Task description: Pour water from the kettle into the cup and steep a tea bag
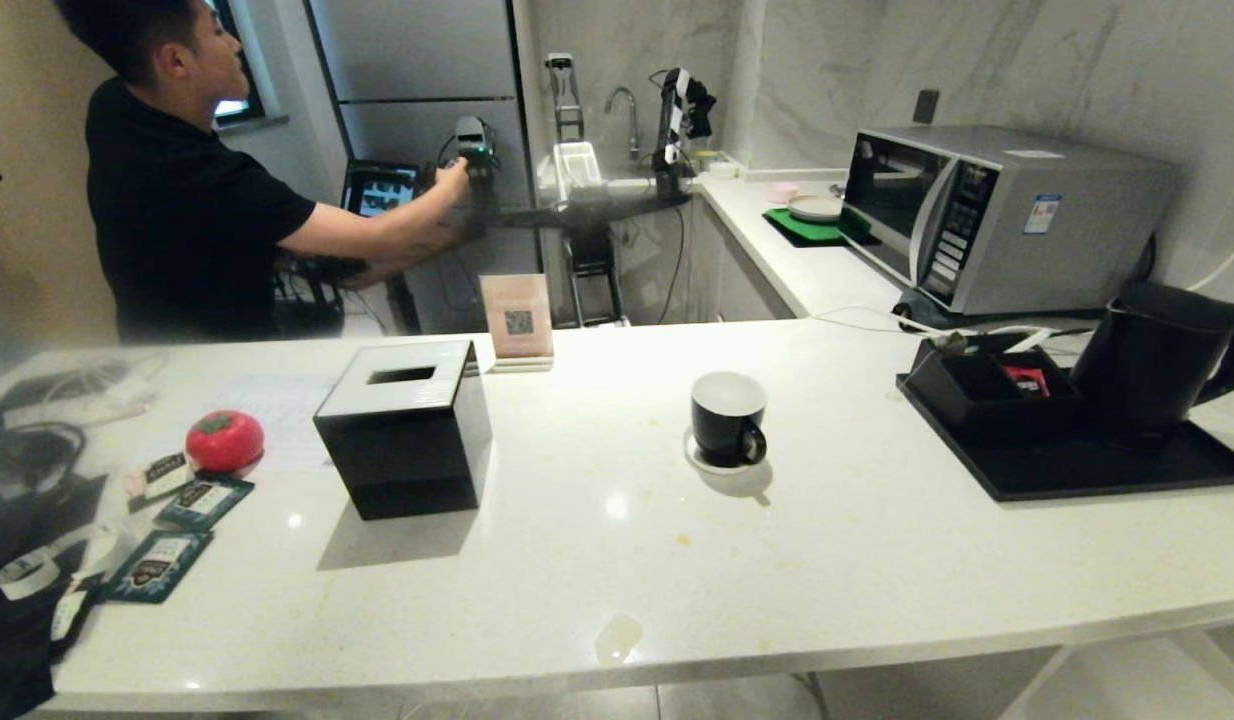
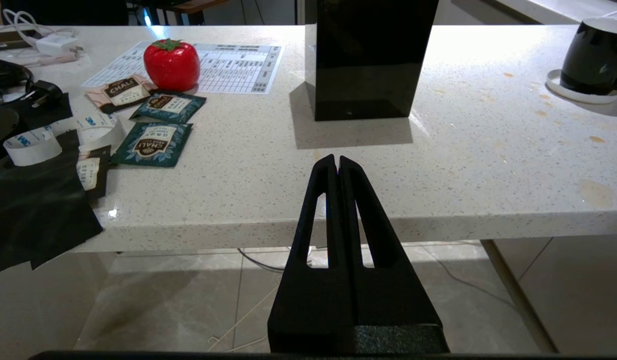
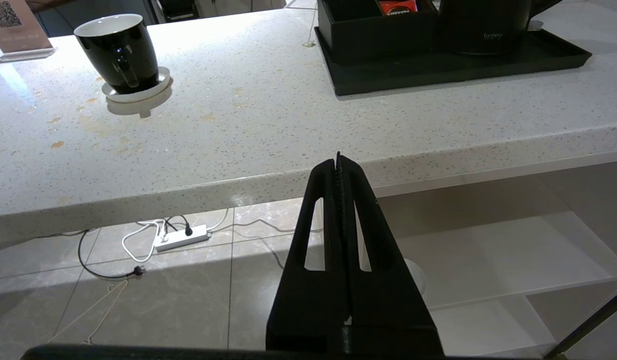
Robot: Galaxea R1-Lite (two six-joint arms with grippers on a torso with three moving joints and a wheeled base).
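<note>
Both our end effectors, left end effector (image 2: 337,161) and right end effector (image 3: 338,162), hang pinched closed and empty before the worktop (image 1: 617,560) edge; cup (image 1: 728,417) stands apart from kettle (image 1: 1157,350).

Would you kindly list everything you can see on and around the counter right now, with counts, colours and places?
kettle: one, matte black, on the tray at the counter's right end
tray: one, black, right end of the counter
cup: one, glossy black with white inside, on a white coaster mid-counter
cube box: one, black with white slotted top, left of the cup
tomato-shaped object: one, red, left of the box
flat packets: several, mostly dark teal, near the counter's left edge
microwave: one, silver, on the back counter
person: one, black shirt, behind the counter at left
left gripper: black, shut, empty, before the counter's edge
right gripper: black, shut, empty, before the counter's edge
</note>
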